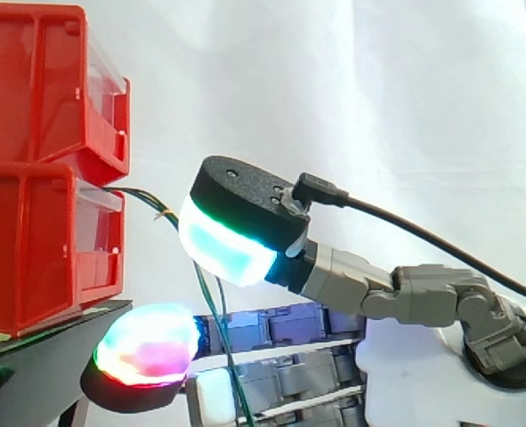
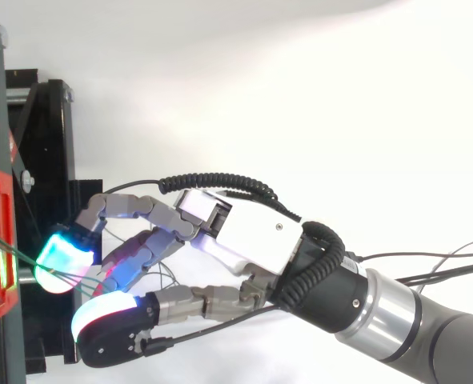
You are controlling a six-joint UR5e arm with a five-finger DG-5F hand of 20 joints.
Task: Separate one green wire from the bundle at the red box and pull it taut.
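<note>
Slack shows in the green wires: we see them leave the front of the lower red box, droop to the right and hang down past the edge of the black stand. A second red box sits on top of the first. The hand reaches in toward the boxes with its fingers about half closed, curled toward the thumb. In the side view a cyan-white pad sits above a pink-and-green pad, the two clearly apart. The wires run down through that gap as a loose bundle with none drawn aside. We cannot tell whether any pad touches them. A white curtain hangs behind.
</note>
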